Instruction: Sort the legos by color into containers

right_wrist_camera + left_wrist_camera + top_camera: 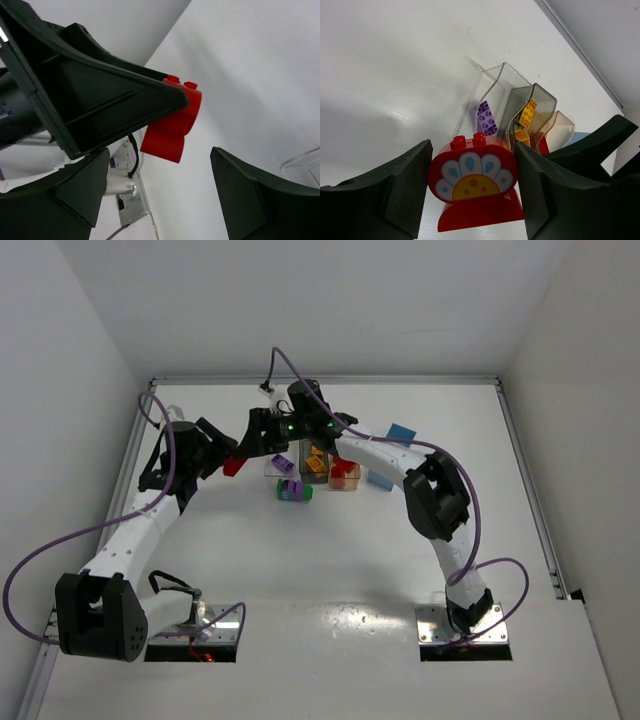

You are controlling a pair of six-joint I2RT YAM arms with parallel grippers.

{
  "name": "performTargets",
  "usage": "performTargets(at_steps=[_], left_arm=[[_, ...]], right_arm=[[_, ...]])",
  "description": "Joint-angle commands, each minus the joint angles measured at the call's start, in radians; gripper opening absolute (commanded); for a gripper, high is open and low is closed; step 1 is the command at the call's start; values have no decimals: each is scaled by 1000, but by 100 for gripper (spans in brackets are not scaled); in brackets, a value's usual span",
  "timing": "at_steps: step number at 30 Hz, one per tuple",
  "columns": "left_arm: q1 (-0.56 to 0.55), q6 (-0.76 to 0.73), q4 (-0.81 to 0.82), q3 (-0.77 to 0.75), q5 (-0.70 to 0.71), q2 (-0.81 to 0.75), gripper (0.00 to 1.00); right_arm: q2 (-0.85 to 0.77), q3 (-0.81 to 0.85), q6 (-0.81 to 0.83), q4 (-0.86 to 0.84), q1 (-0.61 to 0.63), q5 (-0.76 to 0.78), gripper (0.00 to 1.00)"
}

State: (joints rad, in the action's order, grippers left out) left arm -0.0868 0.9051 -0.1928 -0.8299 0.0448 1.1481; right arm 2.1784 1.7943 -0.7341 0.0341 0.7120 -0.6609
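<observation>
White tabletop [330,570], white walls: the left gripper [231,462] clamps a red lego [475,200] by its sides, lifted off the surface just short of the row of containers. The brick is round-shouldered with two studs on top, its face printed with white-and-blue petals fanned over a yellow half-disc. The right gripper [160,167] hangs close by, jaws apart, gripping nothing. A purple brick [486,119] lies in the clear bin [487,80], a yellow-orange brick [527,114] in the smoky grey bin [547,100].
</observation>
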Motion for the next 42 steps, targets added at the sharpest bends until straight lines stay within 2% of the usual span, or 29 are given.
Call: performTargets(at_steps=[1, 10, 12, 16, 17, 20, 22, 23, 27, 32, 38, 42], left_arm=[[16, 25, 50, 0, -20, -11, 2], [16, 44, 69, 0, -42, -2, 2], [16, 44, 78, 0, -54, -2, 2], [16, 44, 78, 0, -72, -2, 2], [16, 44, 78, 0, -72, -2, 2], [16, 44, 78, 0, -72, -2, 2], [16, 44, 78, 0, -72, -11, 2], [16, 44, 78, 9, -72, -11, 2], [35, 35, 87, 9, -45, -21, 2], [110, 17, 133, 9, -23, -21, 2], [150, -9, 162, -60, -23, 31, 2], [139, -57, 187, -103, -112, 77, 0]], right_arm=[[17, 57, -18, -60, 15, -23, 82], [60, 88, -27, -60, 24, -23, 81], [69, 88, -27, -60, 24, -23, 76], [69, 67, -47, -80, 24, -11, 57], [69, 66, -47, -80, 24, 4, 46], [60, 66, -47, -51, 24, 73, 31], [60, 45, -36, -60, 24, 84, 24], [49, 45, -36, -60, 24, 70, 17], [-9, -16, 33, -72, 24, 21, 3], [-123, -114, 229, -7, 24, 9, 0], [-282, -300, 326, 13, 14, 9, 0], [-409, -418, 409, 100, -43, 127, 0]])
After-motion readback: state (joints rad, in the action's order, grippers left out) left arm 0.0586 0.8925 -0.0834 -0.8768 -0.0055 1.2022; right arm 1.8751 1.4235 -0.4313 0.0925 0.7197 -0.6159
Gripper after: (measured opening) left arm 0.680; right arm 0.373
